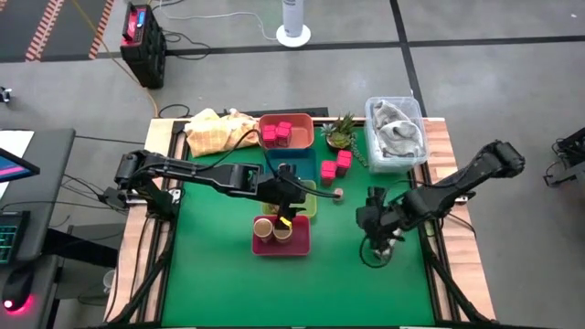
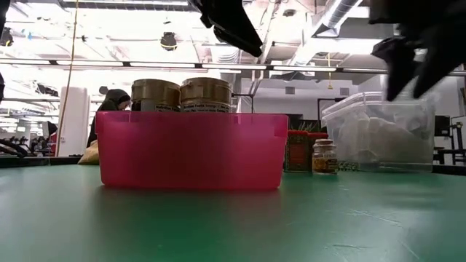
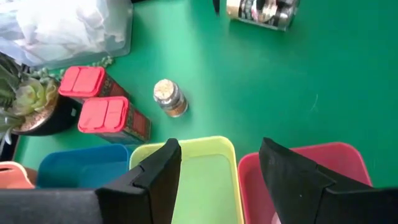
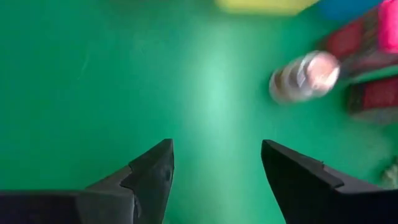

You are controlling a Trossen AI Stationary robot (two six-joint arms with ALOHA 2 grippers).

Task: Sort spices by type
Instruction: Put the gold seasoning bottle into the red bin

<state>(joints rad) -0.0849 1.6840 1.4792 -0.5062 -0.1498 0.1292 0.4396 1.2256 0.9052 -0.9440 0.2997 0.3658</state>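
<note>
Left tool [image 3: 217,180] sat over the yellow plastic tray [image 1: 303,203], jaws half open and empty, beside the magenta tray [image 1: 281,244] holding two tan-lidded round jars [image 1: 272,228]. The small grey-topped glass shaker [image 3: 170,98] stood upright on the green worktop [image 1: 219,265] between the trays and the right arm, near two red-lidded boxy packs [image 3: 102,102]. Right tool [image 4: 217,180] was also partly open and empty, low over bare mat; the shaker lay ahead of it toward the trays, and I'd judge the right arm marginally nearer.
</note>
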